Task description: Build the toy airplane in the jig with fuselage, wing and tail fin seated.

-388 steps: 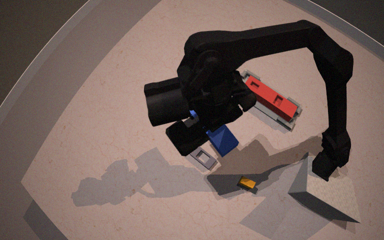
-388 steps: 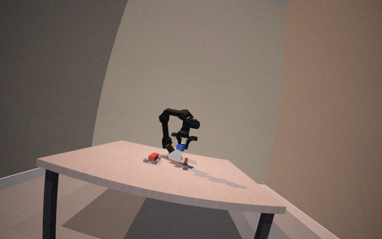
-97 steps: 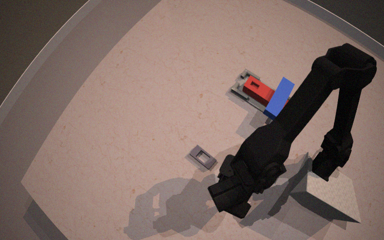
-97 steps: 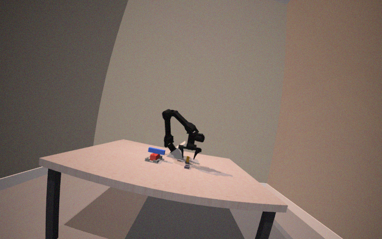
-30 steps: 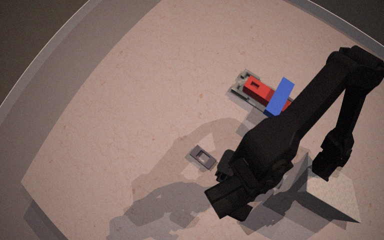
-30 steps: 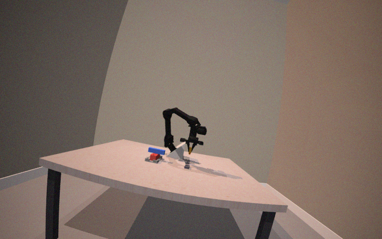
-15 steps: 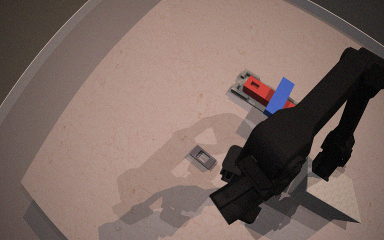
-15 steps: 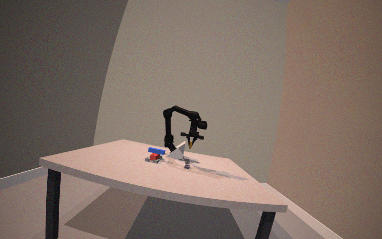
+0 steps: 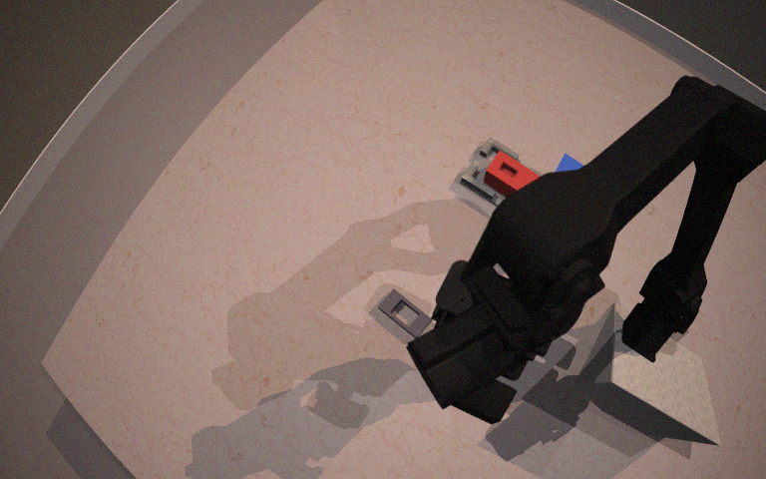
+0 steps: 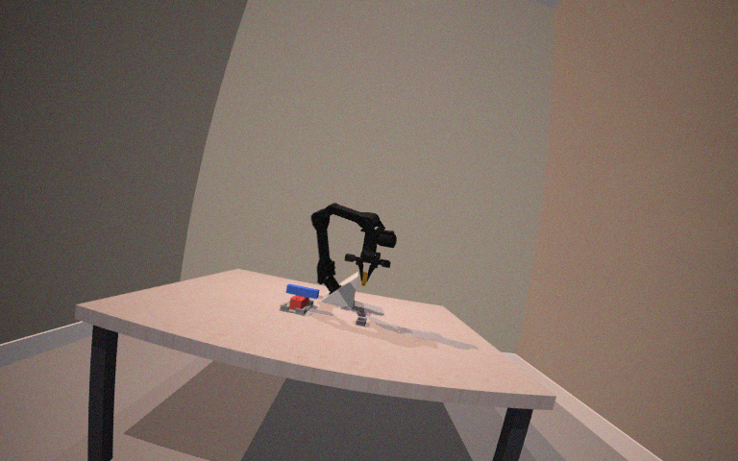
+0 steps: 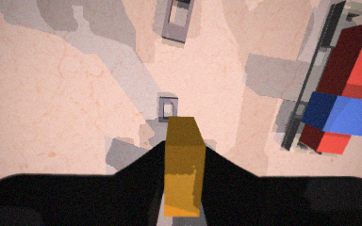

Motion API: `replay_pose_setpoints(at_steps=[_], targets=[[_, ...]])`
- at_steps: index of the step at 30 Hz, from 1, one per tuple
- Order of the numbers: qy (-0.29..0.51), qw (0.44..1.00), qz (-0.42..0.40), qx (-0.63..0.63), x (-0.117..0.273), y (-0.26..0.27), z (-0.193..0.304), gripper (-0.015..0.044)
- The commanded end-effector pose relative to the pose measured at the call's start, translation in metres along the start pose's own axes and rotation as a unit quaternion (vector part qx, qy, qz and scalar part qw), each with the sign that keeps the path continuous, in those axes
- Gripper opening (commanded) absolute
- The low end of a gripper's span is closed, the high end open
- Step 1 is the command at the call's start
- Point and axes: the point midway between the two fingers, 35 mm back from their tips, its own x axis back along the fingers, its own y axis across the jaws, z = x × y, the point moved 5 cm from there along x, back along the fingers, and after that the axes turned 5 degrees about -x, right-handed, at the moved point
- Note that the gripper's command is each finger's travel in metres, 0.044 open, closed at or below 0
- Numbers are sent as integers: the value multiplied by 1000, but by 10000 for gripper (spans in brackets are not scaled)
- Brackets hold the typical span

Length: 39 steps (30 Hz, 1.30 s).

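The red fuselage [image 9: 517, 175] [image 10: 298, 303] [image 11: 338, 68] lies in the grey cradle [image 9: 480, 164] [image 11: 333, 28], with an open socket showing near one end. The blue wing [image 9: 567, 164] [image 10: 302, 291] [image 11: 346, 114] lies across the top of the fuselage; its tab is hidden, so I cannot tell how deep it sits. My gripper [image 10: 365, 275] [image 11: 180, 147] is shut on the yellow tail fin [image 10: 364, 280] [image 11: 183, 179] and holds it above the table, away from the cradle. The arm hides the fingers and fin in the top view.
A grey holder with a square opening [image 9: 418, 325] [image 10: 361, 322] [image 11: 175, 34] stands on the table. A smaller holder [image 11: 161, 110] shows just beyond the fin in the wrist view. A pale wedge-shaped block [image 9: 666, 381] [image 10: 342, 297] stands near the arm's base.
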Motion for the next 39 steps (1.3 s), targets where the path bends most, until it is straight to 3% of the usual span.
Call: replay_pose_setpoints(at_steps=[1,39], targets=[[-5,1000,-8,-1,3,-9,-10,0],[-10,1000,-24,-18,-10,-99,-78,0]])
